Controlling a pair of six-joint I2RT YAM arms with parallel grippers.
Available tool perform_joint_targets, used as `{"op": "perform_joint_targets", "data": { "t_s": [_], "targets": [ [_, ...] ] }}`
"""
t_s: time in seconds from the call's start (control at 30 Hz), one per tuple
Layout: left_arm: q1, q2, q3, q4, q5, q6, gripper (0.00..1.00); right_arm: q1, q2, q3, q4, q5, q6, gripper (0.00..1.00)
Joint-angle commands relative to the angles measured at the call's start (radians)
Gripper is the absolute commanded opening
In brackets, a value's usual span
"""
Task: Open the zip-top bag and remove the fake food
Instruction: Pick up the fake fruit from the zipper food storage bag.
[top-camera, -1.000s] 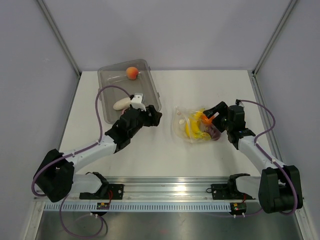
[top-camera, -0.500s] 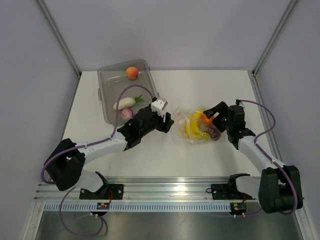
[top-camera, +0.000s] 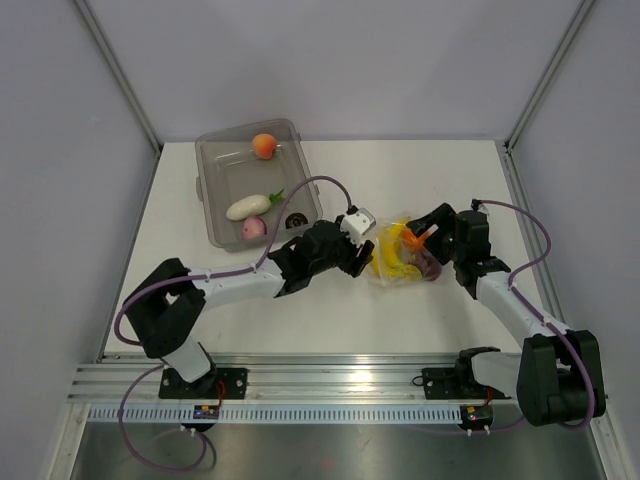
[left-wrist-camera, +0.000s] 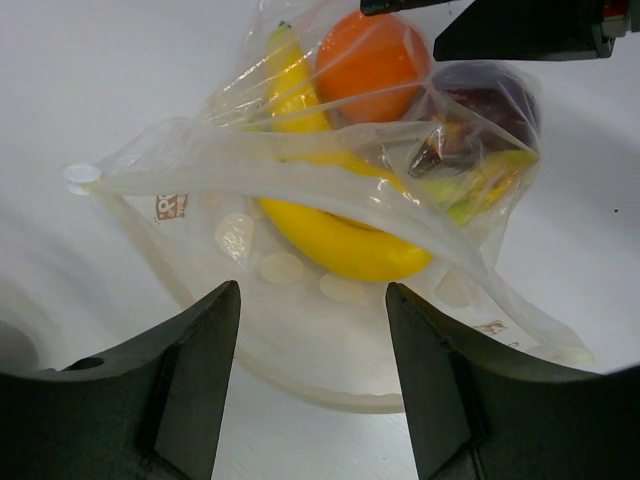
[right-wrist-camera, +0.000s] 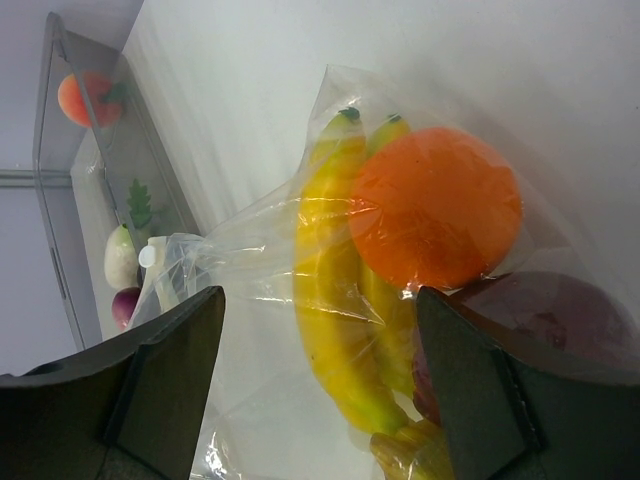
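Zip-top bag (top-camera: 398, 257) flat on the table (top-camera: 420, 180) between two grippers — banana bunch (left-wrist-camera: 340, 240), orange (left-wrist-camera: 370, 65) and dark red apple (left-wrist-camera: 480, 105) inside.
Left gripper (left-wrist-camera: 310, 295) at its left edge, jaws apart; right gripper (right-wrist-camera: 320, 295) at its right end, jaws spread wide.

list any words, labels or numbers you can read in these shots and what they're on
Nothing can be read for certain.
Small brown printed mark on the clear crinkly plastic zip-top bag: too blurred to read.
Second brown printed mark near that bag's lower edge: too blurred to read.
Small orange sticker on the metal rail: too small to read.
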Motion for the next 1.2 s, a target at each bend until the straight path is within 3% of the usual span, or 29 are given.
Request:
{"op": "perform_joint_targets", "data": {
  "t_s": [0.0, 0.47, 0.8, 1.17],
  "targets": [
    [-0.002, 0.036, 0.068, -0.006, 0.015, 0.043, 0.63, -0.006, -0.012, 0.013, -0.019, 0.005, 0.005, 0.85],
    [-0.013, 0.128, 0.117, 0.003, 0.087, 0.104, 0.64, -0.003, -0.079, 0.101, -0.283, 0.186, 0.073, 0.94],
    [-0.033, 0.116, 0.020, 0.198, 0.193, 0.165, 0.72, -0.005, -0.064, 0.131, -0.301, 0.167, 0.032, 0.92],
    [-0.053, 0.177, 0.057, 0.190, 0.162, 0.184, 0.78, -0.003, -0.041, 0.142, -0.303, 0.160, 0.007, 0.91]
  ]
}}
